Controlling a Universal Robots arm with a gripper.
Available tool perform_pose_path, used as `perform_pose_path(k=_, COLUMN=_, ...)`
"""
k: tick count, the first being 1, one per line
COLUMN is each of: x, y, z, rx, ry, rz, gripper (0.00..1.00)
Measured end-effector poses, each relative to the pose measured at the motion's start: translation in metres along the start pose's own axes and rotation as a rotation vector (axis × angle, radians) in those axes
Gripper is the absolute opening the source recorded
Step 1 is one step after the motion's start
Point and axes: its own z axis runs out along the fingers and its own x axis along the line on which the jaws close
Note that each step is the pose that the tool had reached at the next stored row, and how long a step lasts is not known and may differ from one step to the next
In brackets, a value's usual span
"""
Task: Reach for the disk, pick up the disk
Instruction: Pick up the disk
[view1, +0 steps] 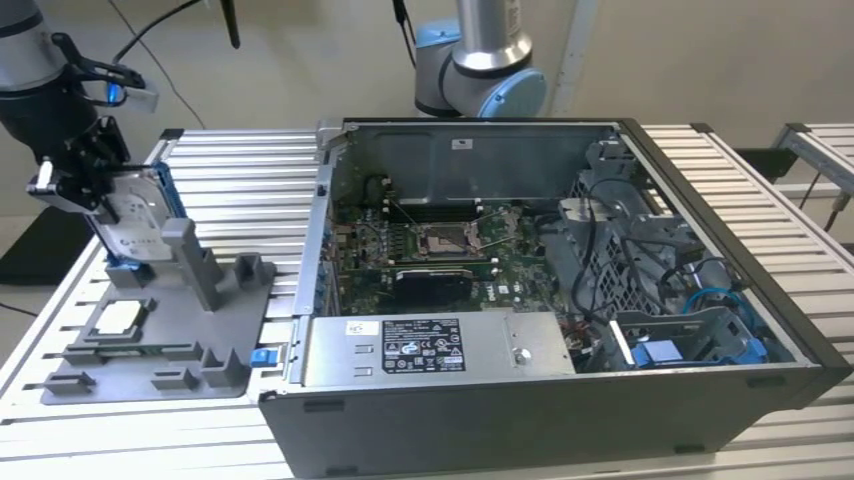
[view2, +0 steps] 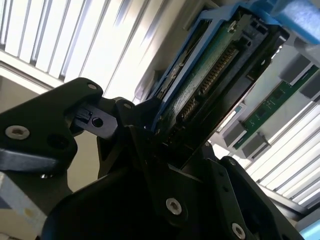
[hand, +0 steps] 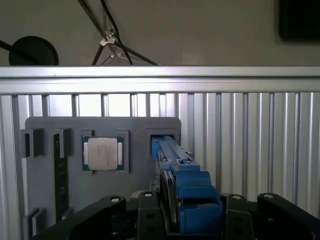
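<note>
My gripper (view1: 94, 192) is clenched on the disk (view1: 136, 222), one jaw against each broad side of its upper end. The disk stands on edge, leaning slightly, with its lower end seated in an upright slot at one corner of the grey tray (view1: 160, 345). That slot is just beside the tray recess that holds the small square chip (hand: 102, 153), and a green memory strip (hand: 61, 175) lies in the tray on the other side of the chip. The disk has not cleared the slot, so I judge the pick-up gripped but not lifted. Handling estimate: the disk is a rigid metal body, dense for its size, and will not flex under jaw pressure. Its bare metal face is smooth and likely slippery, so it needs a firm, square grip. In the second wrist view one face carries an exposed green circuit board and a row of connector pins, and I judge these fragile. Load is better placed on the blue plastic frame and the plain metal face than on the board or pins. The frame is the softer part and may give slightly. Side load against the slot walls could jam the frame. Shock is a risk to the drive inside.
</note>
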Motion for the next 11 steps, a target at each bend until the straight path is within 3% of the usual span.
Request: perform_pose_path(k=11, x=-0.0011, y=0.0003, z=-0.0142, rx=0.0001, ry=-0.0001, rz=0.0, gripper=0.0)
